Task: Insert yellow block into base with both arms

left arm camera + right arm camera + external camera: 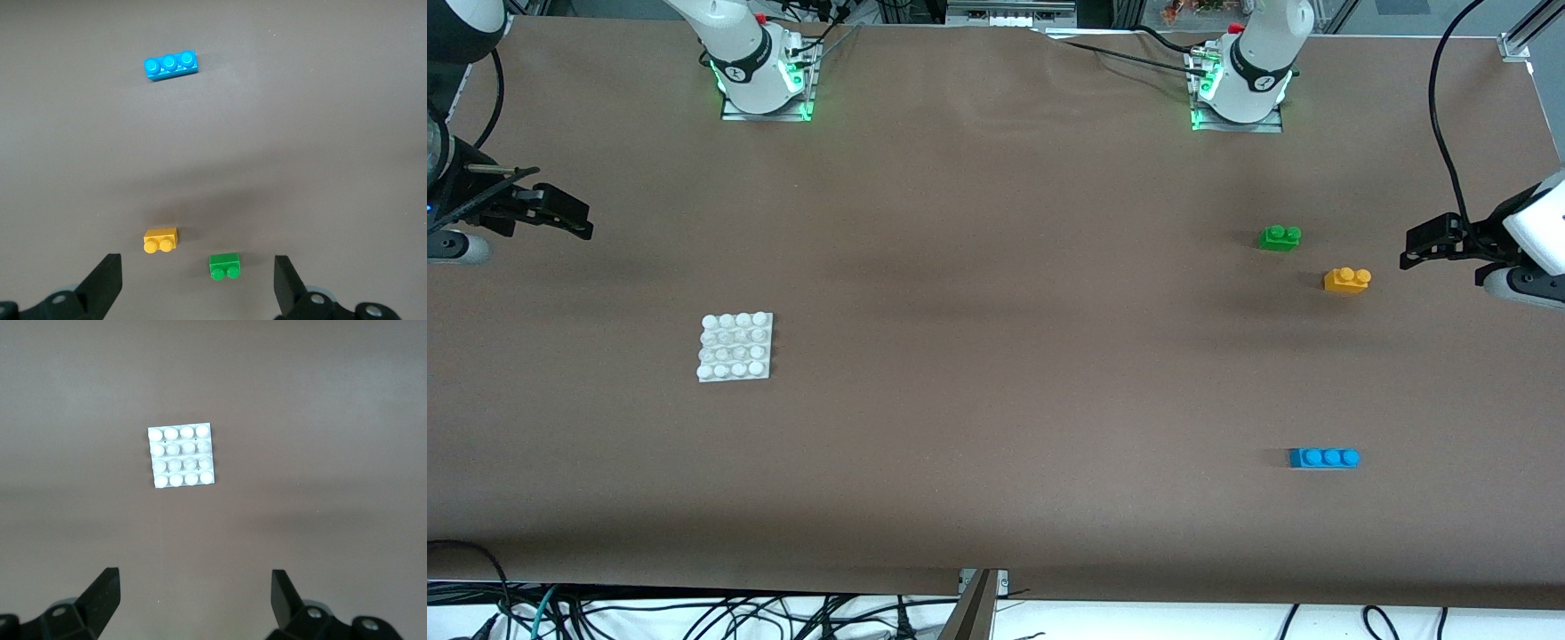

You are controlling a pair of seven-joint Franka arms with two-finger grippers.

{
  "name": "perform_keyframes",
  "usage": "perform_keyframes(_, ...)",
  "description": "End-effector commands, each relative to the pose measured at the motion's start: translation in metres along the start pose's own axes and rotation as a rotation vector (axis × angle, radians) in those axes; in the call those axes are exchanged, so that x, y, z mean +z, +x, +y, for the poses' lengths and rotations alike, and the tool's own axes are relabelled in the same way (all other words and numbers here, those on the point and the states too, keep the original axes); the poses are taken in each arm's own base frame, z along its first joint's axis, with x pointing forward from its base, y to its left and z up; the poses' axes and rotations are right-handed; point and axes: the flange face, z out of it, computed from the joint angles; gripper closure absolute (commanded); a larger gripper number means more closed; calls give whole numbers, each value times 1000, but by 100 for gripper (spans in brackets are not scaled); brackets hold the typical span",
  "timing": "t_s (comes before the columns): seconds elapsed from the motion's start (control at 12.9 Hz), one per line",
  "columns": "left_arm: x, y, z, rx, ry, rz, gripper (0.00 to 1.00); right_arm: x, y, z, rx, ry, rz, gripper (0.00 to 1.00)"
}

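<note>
One yellow block (1346, 280) near open left gripper (1414, 253)

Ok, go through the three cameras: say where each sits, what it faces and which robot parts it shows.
Front view: high across the table, facing both arm bases; shows the left gripper and right gripper, both open, up at the table's ends.
Left wrist view: on the left wrist, looking down past its fingers at the yellow block, green brick and blue brick.
Right wrist view: on the right wrist, looking down past its fingers at the base.
Shared: front shows everything both wrist views see.
</note>
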Motion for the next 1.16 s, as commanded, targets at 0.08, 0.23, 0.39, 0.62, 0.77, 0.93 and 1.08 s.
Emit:
perform_keyframes(0.08,-6,2,-3,19,0,-2,0,-2,-5,0,-11,9,-3,0)
perform_keyframes(0.23,-6,2,-3,19,0,-2,0,-1,-4,0,-12,10,-5,0)
perform_keyframes(0.39,-6,2,-3,19,0,-2,0,-1,-3,0,-11,10,-2,0)
perform_keyframes(0.62,-6,2,-3,17,0,-2,0,8,3,-1,-5,7,-8,0)
perform_keyframes(0.77,-6,2,-3,17,0,-2,0,43,20,0,-16,-8,-69,0)
perform_keyframes(0.93,-6,2,-3,17,0,-2,0,88,42,3,-7,-2,-124,0)
perform_keyframes(1.08,-6,2,-3,17,0,-2,0,147,67,3,-5,-4,-157,0)
